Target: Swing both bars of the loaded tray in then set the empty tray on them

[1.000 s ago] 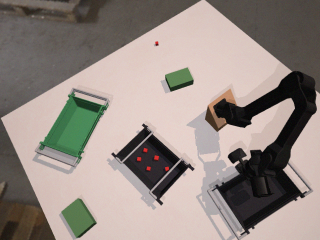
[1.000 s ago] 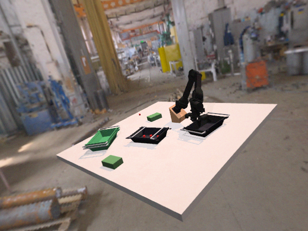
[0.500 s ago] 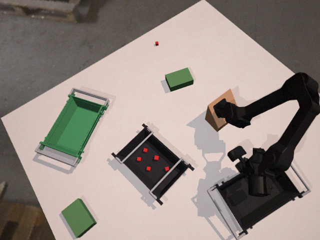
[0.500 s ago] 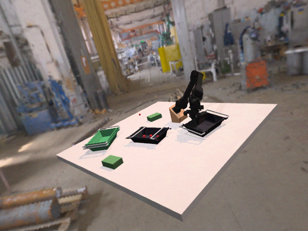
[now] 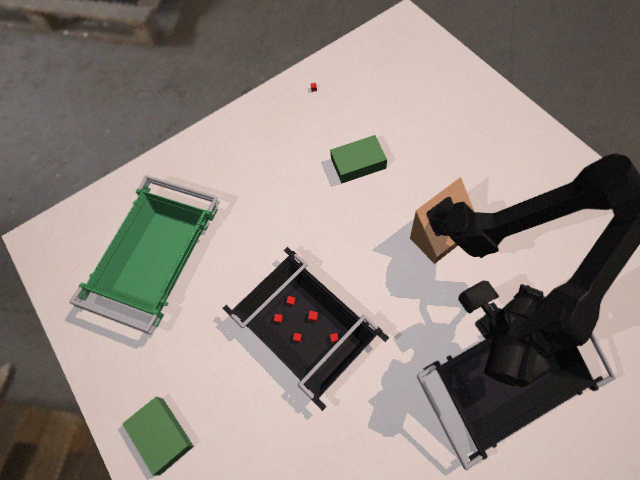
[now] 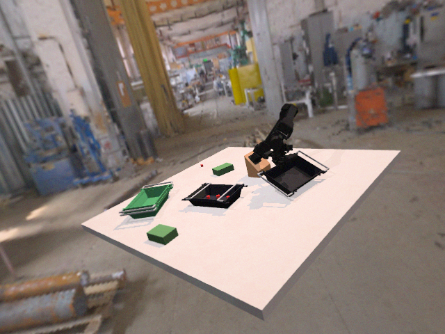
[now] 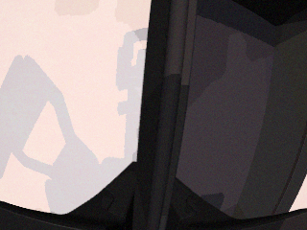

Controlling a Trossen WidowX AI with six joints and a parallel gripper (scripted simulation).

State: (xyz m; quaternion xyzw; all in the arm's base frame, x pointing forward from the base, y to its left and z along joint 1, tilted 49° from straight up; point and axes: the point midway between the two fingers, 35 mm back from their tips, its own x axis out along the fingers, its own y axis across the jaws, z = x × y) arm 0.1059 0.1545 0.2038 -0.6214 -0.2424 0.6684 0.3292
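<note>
The loaded black tray stands mid-table with several red blocks inside. Its two grey wire bars lie across its top. The empty black tray is at the right, under the arm, with its own bars out over its ends. My gripper is shut on this tray's long side wall. The tray looks raised and tilted, its near end lower. The fingertips are hidden in the top and exterior views.
A green tray lies at the left. Two green blocks and a tan block stand on the table. A loose red cube lies at the far side.
</note>
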